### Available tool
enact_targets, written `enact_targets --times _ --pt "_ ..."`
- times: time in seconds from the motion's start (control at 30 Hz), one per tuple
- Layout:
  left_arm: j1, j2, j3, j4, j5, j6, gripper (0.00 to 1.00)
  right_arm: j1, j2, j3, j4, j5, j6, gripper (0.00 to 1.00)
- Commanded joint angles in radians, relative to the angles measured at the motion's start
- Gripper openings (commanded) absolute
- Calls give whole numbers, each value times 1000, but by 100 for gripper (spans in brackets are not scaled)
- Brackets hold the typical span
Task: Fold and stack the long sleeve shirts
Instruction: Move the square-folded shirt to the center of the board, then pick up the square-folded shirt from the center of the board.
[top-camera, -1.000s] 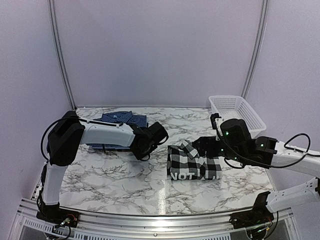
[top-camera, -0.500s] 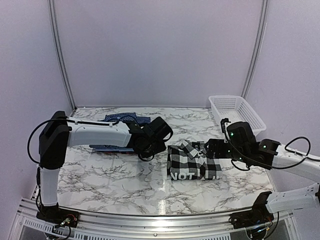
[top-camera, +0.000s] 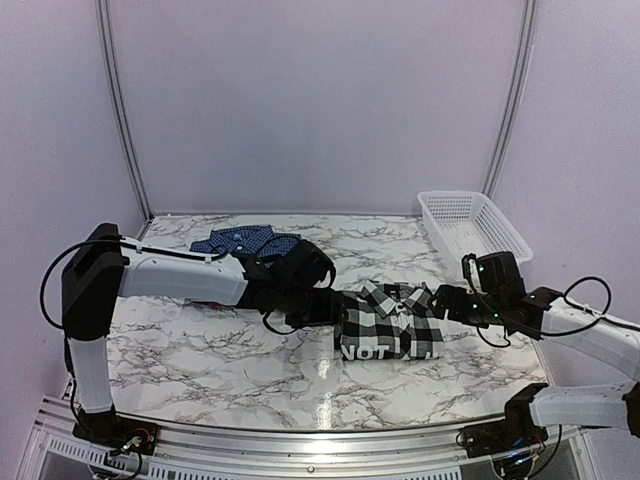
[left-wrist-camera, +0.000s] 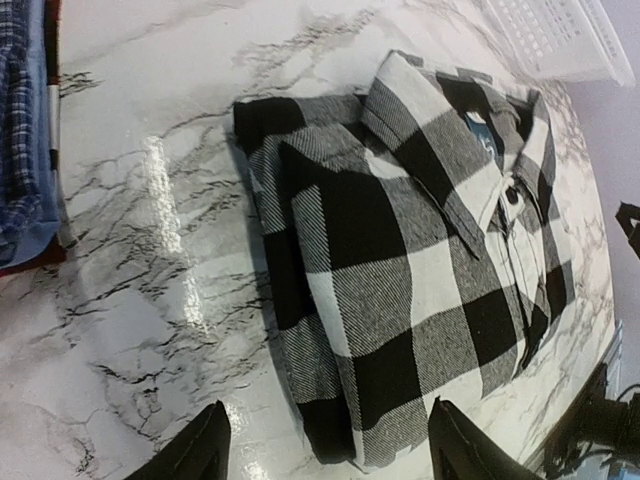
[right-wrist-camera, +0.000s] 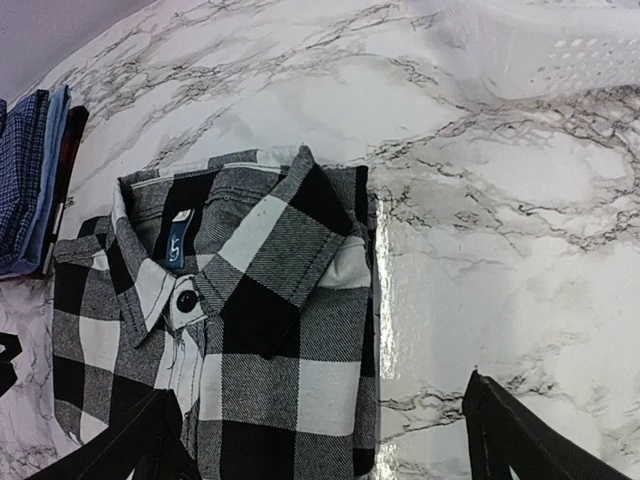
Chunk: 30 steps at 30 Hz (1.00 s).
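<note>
Our left gripper (left-wrist-camera: 325, 455) holds its jaws spread wide. The folded black-and-white checked cloth shirt (left-wrist-camera: 400, 270) lies just ahead of them on the marbled table (left-wrist-camera: 130, 300), its edge between the fingertips and unpinched. Our right gripper (right-wrist-camera: 320, 440) gapes too, with the collar just ahead of its jaws. Dark blue checked shirts (top-camera: 245, 240) sit left of the left jaws.

A white, grey-veined marble desk (top-camera: 220, 350) carries a folded black-and-white checked shirt (top-camera: 388, 322) at centre, with a pile of dark blue checked shirts (top-camera: 245, 240) at left rear and a white mesh basket (top-camera: 440, 215) in the right rear corner.
</note>
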Motion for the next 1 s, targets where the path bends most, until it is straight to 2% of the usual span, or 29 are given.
enact_targets --times 0.0,0.2,0.63,0.97 --pt "25 23 -47 109 181 96 71 -76 3 -52 70 -151 4 94" --pt "55 66 -85 207 306 97 71 -157 38 -140 194 -287 12 94" --pt "67 167 -54 204 285 23 62 -231 162 -166 315 -337 -13 92" --pt "59 206 -18 193 262 -56 52 -230 264 -124 321 -428 -37 73"
